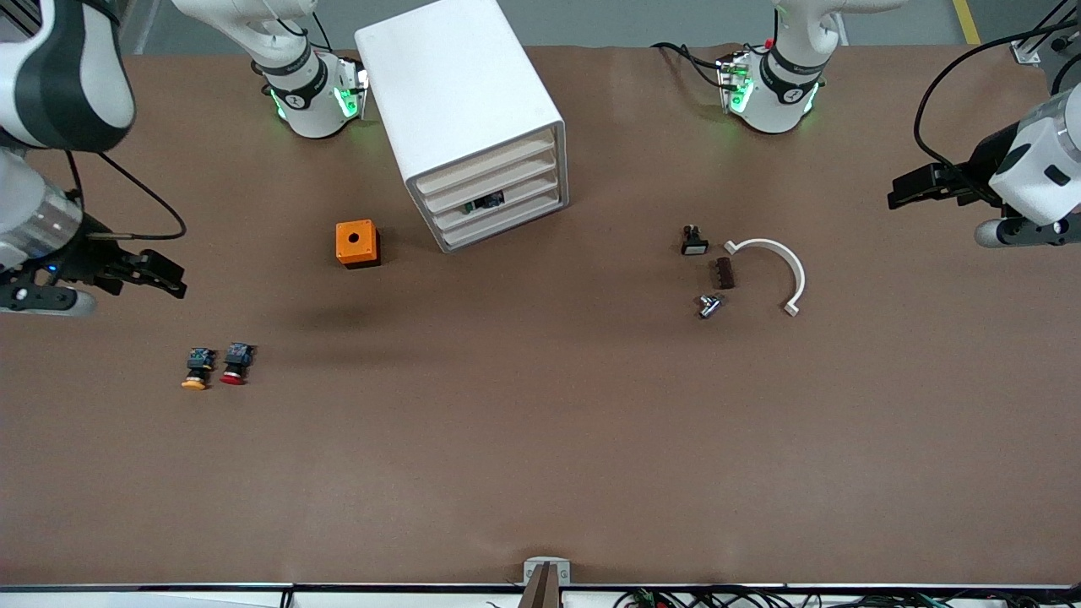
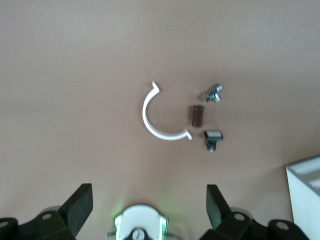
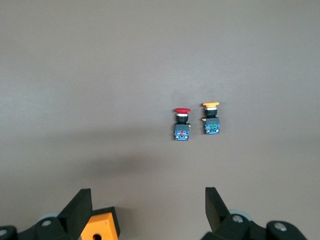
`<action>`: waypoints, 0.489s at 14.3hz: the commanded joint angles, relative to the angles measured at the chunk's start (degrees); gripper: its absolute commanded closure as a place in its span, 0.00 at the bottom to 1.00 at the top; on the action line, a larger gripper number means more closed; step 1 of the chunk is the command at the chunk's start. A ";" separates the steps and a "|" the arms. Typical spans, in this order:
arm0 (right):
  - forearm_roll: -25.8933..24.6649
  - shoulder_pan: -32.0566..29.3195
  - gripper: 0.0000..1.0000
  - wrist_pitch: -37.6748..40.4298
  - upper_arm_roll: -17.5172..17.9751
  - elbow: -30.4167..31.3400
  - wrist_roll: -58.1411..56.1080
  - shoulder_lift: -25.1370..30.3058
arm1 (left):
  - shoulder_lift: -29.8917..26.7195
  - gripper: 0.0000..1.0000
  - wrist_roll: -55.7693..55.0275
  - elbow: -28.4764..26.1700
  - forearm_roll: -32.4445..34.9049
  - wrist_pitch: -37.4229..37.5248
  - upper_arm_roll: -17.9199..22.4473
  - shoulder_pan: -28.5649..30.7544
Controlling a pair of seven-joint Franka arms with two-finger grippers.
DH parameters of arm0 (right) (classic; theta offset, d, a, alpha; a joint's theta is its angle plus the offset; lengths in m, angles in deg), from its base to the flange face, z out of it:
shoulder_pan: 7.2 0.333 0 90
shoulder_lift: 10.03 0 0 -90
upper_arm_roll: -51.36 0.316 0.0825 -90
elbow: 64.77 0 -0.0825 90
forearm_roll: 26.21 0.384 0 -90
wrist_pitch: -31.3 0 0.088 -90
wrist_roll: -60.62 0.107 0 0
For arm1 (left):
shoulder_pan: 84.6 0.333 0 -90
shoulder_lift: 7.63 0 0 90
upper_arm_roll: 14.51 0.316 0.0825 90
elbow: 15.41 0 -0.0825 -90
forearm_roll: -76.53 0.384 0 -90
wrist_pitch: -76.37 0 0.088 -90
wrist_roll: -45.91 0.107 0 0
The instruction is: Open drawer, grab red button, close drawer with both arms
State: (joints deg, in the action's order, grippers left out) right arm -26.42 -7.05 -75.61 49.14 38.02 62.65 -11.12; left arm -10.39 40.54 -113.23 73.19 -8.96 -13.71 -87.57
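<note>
The white cabinet (image 1: 460, 93) stands at the table's robot side, its four alike drawers (image 1: 494, 181) all pushed in. A small dark item shows at the upper edge of the third drawer front. The red-capped button (image 1: 235, 363) lies on the table toward the right arm's end, also in the right wrist view (image 3: 182, 124). My right gripper (image 1: 173, 279) hangs open and empty above the table beside the orange cube, its fingers (image 3: 80, 207) wide apart. My left gripper (image 1: 897, 192) hovers open and empty over the left arm's end, with spread fingers (image 2: 215, 202).
A yellow-capped button (image 1: 197, 369) lies beside the red one. An orange cube with a round hole (image 1: 356, 243) sits near the cabinet. Toward the left arm's end lie a white curved clip (image 1: 781, 270), a small black part (image 1: 694, 241), a brown block (image 1: 724, 274) and a metal bolt (image 1: 709, 306).
</note>
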 commanded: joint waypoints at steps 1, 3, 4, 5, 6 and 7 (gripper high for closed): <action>0.30 -0.06 0.00 6.09 -0.15 -6.62 0.69 -0.50 | -5.77 0.00 1.15 -8.79 1.23 -8.00 0.17 -0.28; 0.30 -0.14 0.00 8.99 -0.15 -10.84 0.60 -0.58 | -3.84 0.00 1.24 -6.08 1.32 -9.50 -0.18 -0.28; 0.30 -0.06 0.00 10.05 -0.15 -12.42 0.77 -0.59 | -2.52 0.00 1.24 -3.63 1.41 -9.51 -0.27 -0.36; 0.30 -0.06 0.00 11.01 -0.15 -13.92 0.69 -0.59 | -1.38 0.00 0.97 -0.99 1.41 -9.25 -0.36 -0.71; 0.30 -0.06 0.00 11.37 -0.06 -14.89 0.69 -0.59 | -0.84 0.00 0.89 0.95 1.41 -8.98 -0.27 -0.89; 0.30 -0.06 0.00 11.72 -0.06 -15.94 0.69 -0.59 | -0.40 0.00 0.88 2.01 1.41 -8.81 -0.27 -0.89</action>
State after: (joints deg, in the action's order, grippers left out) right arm -26.43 -7.06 -65.60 49.04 25.15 62.65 -11.06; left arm -12.77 40.84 -115.71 73.19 -18.57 -14.01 -87.96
